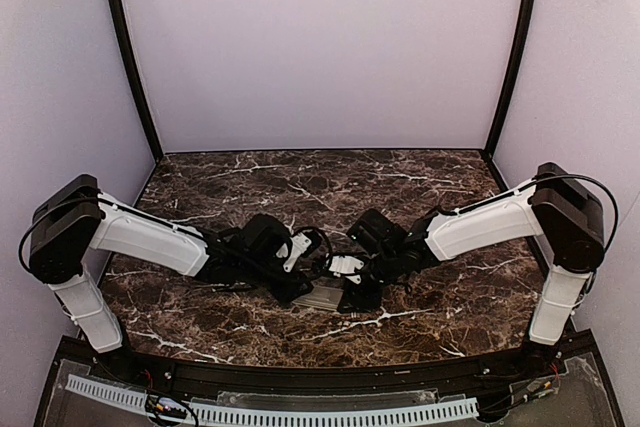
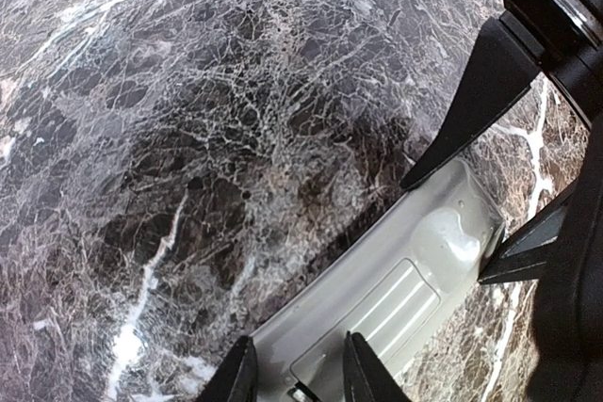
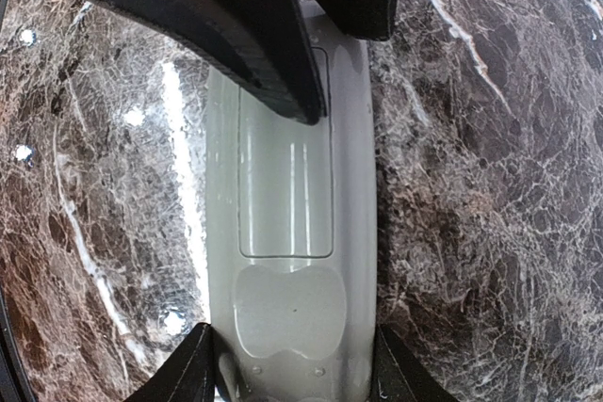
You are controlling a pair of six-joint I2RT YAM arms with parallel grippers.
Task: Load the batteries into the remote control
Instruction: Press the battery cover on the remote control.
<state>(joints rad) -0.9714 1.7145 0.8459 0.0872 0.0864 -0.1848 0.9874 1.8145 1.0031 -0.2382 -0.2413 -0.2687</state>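
The remote control (image 1: 325, 296) lies grey back up on the marble table, between the two grippers. Its battery cover (image 3: 284, 167) sits closed in the back; it also shows in the left wrist view (image 2: 382, 313). My right gripper (image 3: 294, 374) holds the remote's end, one finger pressed against each long side. My left gripper (image 2: 300, 376) is partly open at the other end, with one finger (image 2: 369, 369) on the cover and the other at the remote's edge. No batteries are in view.
The dark marble table (image 1: 320, 187) is walled in by plain panels at the back and sides. A black frame and a white toothed strip (image 1: 300, 412) run along the near edge. The two arms meet at the middle front.
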